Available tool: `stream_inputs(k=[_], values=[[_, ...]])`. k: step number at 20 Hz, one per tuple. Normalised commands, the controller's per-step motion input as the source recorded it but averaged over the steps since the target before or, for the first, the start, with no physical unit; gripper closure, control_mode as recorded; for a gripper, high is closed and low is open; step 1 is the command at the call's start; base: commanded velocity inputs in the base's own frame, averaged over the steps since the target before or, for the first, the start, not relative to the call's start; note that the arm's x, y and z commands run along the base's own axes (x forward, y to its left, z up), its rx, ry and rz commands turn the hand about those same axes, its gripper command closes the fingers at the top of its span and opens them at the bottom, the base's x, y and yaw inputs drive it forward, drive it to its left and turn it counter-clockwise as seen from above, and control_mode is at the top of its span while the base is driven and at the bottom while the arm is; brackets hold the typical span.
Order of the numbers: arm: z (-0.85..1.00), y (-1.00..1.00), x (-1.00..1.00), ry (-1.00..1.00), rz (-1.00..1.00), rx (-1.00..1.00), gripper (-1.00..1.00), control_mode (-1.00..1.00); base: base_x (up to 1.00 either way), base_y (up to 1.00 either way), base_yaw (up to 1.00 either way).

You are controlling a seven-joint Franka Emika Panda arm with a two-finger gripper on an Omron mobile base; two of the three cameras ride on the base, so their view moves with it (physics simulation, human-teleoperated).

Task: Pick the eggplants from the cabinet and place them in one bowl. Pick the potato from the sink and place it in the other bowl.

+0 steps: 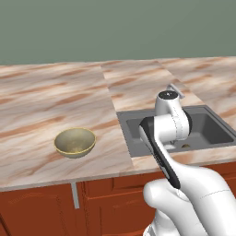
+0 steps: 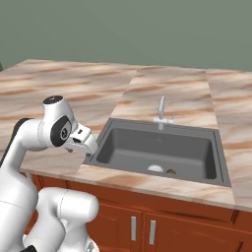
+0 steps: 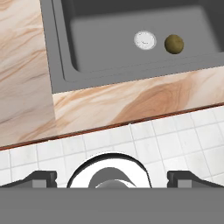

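No brand, label or legible writing appears on any surface.

The sink sits recessed in the marble-patterned table, centre-right of the right base view; its slim silver faucet stands at the far rim. The potato lies on the basin floor, upper right of the hand view, just beside a small white round object and apart from it. In the right base view both lie near the basin's front wall.

The olive-tan bowl stands upright on the table, left of centre in the left base view, well apart from the sink, with bare table all round it.

The pincer is open, its fingertips spread wide at the bottom of the hand view, holding nothing. It hangs over white floor tiles, outside the table's front edge, with the sink's near left corner above it in frame.
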Motion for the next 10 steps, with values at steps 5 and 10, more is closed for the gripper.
stream_inputs(k=[5,10], values=[[0.0,0.0,0.0,0.0,0.0,0.0,-1.0,1.0,0.29,0.26,-0.04],[0.0,0.0,0.0,0.0,0.0,0.0,-1.0,1.0,0.39,0.06,0.0]])
